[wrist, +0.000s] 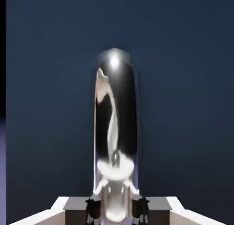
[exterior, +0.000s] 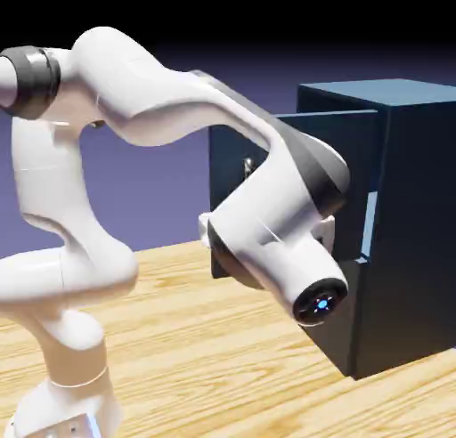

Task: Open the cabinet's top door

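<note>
Though the arm's white bulk (exterior: 267,231) blocks much of your exterior view, the cabinet (exterior: 410,223) stands plain on the wooden counter (exterior: 205,356) at the right, a dark navy box. Its top door (exterior: 329,125) already hangs swung out from the body toward the arm, a pale gap showing between panel and box, so you can judge the task well under way rather than finished. How far it has swung you cannot read exactly from here.

In the hand view, navy panel fills nearly everything, and the handle (wrist: 115,114), a glossy rounded bar, runs straight up the picture from the bottom edge. The gripper (wrist: 116,206) sits at that bar's lower end, its fingers (wrist: 93,208) drawn narrow and clamped on either side of it. That is the relation your next move turns on: the handle lies dead ahead between the fingers, its long axis crossing the line between them, so pulling back should carry the door with you.
</note>
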You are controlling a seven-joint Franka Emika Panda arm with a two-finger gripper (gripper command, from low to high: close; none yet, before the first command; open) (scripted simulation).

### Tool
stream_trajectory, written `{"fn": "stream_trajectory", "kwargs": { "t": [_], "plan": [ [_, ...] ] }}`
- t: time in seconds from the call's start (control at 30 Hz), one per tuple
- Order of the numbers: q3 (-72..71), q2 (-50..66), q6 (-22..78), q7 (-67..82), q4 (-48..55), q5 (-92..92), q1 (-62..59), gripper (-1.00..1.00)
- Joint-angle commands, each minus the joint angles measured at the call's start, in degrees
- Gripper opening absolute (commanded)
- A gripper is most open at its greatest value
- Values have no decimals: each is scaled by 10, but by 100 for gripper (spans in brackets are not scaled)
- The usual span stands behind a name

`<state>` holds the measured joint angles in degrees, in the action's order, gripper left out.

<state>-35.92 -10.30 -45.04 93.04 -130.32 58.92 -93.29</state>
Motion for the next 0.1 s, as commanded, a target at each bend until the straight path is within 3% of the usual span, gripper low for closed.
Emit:
{"fn": "stream_trajectory", "kwargs": {
  "t": [0.0, 0.03, 0.07],
  "plan": [
    [-3, 20, 1, 0, 18, -13, 1, -100],
    [-4, 23, 1, 0, 21, -16, 2, -100],
    [-4, 23, 1, 0, 21, -16, 2, 100]
  ]
}}
